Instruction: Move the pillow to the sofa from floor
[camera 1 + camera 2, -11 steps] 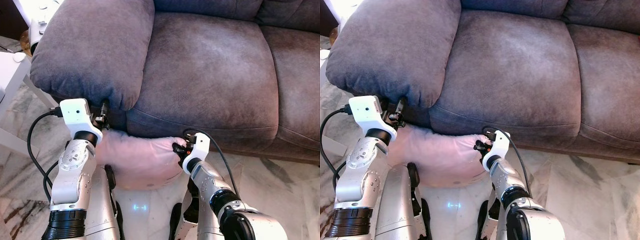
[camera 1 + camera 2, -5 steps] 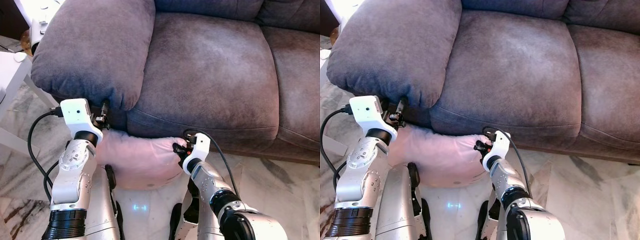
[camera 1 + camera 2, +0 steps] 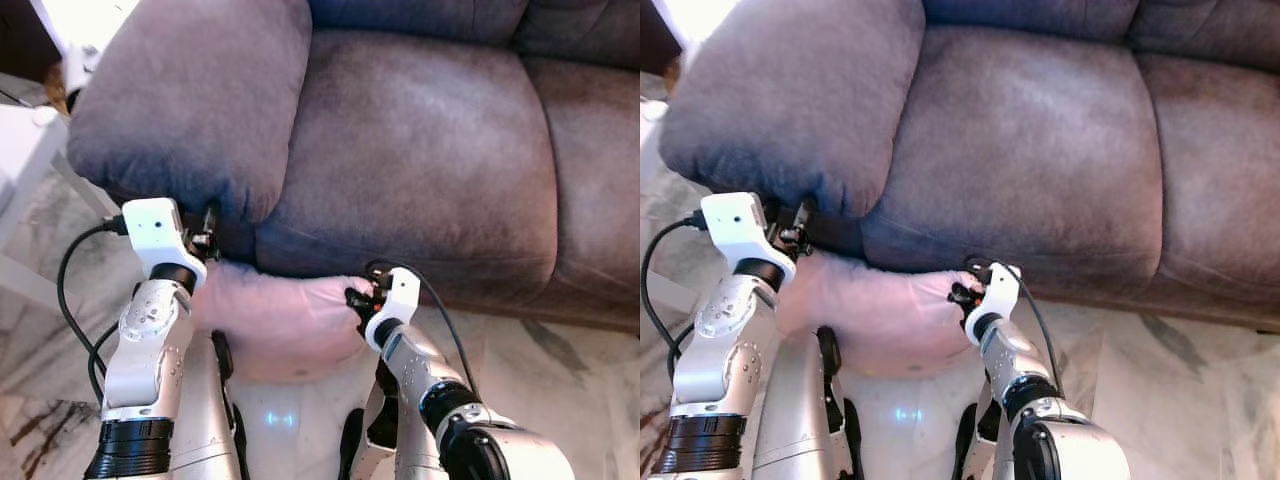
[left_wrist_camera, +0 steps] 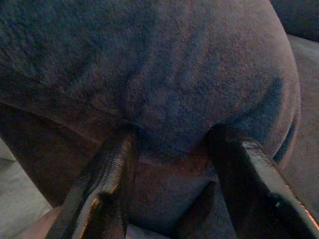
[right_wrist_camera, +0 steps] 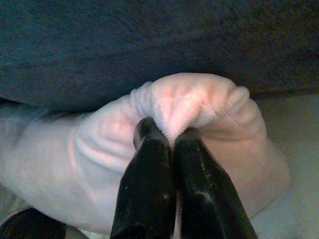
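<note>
A pale pink pillow (image 3: 285, 315) lies against the foot of the grey-brown sofa (image 3: 410, 150), between my two arms. My right gripper (image 5: 167, 137) is shut on a pinched fold of the pillow (image 5: 194, 104) at its right end; in the eye view that gripper (image 3: 356, 300) sits just below the seat cushion's front edge. My left gripper (image 4: 169, 149) is open, its fingers (image 4: 107, 174) spread against the underside of the sofa's armrest (image 3: 190, 100), with nothing between them. From the head, the left gripper (image 3: 208, 232) is at the pillow's left end under the armrest.
The floor is pale marble tile (image 3: 560, 360). A white table leg (image 3: 25, 150) stands to the left of the armrest. My own legs and torso (image 3: 215, 420) take up the space below the pillow.
The picture has shifted slightly and blurred, so the camera moved a little. Both grippers and the pillow stay where they were.
</note>
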Controlling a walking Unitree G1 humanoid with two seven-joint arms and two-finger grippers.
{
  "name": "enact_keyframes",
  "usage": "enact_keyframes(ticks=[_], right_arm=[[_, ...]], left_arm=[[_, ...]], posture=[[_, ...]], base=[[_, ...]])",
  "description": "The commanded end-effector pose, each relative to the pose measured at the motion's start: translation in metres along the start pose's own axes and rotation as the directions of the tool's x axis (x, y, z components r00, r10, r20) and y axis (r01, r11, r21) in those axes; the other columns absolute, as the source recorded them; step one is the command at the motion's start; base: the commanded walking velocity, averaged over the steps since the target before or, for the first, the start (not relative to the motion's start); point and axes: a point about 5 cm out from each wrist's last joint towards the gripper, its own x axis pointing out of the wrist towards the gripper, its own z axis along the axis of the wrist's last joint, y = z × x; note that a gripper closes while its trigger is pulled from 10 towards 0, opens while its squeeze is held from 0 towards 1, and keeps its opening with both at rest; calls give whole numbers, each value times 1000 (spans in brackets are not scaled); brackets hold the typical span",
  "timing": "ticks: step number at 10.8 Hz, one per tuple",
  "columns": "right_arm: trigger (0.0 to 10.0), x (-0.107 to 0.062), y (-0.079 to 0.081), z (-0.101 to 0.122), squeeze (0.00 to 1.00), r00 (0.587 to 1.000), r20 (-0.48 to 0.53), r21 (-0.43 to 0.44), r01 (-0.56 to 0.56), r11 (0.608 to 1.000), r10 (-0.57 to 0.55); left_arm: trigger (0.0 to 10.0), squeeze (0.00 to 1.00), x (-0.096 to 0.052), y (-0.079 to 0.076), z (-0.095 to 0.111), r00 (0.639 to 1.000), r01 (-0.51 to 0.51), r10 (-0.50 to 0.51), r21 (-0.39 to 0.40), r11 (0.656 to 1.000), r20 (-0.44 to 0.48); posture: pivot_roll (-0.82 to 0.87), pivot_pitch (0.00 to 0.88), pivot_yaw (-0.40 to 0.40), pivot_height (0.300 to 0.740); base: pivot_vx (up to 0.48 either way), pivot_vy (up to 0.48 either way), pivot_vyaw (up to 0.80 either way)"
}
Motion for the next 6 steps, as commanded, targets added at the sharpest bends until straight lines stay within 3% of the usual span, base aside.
enact_keyframes(ticks=[1, 2, 6], right_arm=[[10000, -1, -2, 5, 0, 999, 35, -23, -9, 1000, 10], [10000, -1, -2, 5, 0, 999, 40, -13, -1, 1000, 1], [10000, -1, -3, 6, 0, 999, 44, -30, 8, 1000, -7]], left_arm=[[10000, 0, -3, 2, -2, 1000, -8, 8, 0, 1000, -6], [10000, 0, -3, 2, -2, 1000, -7, 7, 0, 1000, -6], [10000, 0, -1, 1, -2, 1000, -5, 5, -1, 1000, -3]], posture=[[218, 261, -120, 580], [219, 261, -120, 605], [217, 261, -120, 609]], base=[[0, 0, 0], [0, 0, 0], [0, 0, 0]])
